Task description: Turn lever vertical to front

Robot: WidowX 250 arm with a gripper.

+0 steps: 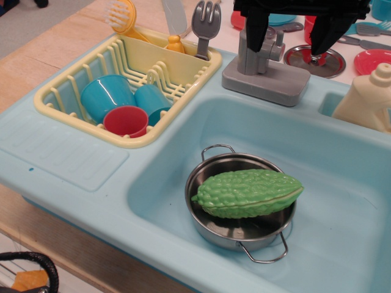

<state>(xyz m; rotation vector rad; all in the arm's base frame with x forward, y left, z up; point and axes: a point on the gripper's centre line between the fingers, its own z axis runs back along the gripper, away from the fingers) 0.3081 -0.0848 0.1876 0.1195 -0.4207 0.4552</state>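
A: Surface? Room?
B: Pale blue toy sink (342, 183) set in a wood counter (36, 61); little room visible.
A: Lever?
B: Lever (278, 40) on the grey tap (259, 58), behind the basin.
A: Gripper?
B: Gripper (292, 36) above the tap, fingers apart, straddling the lever.

One camera only. It stands in front of the pincer (292, 33), higher than the sink (342, 244), looks down obliquely, and is rather near.
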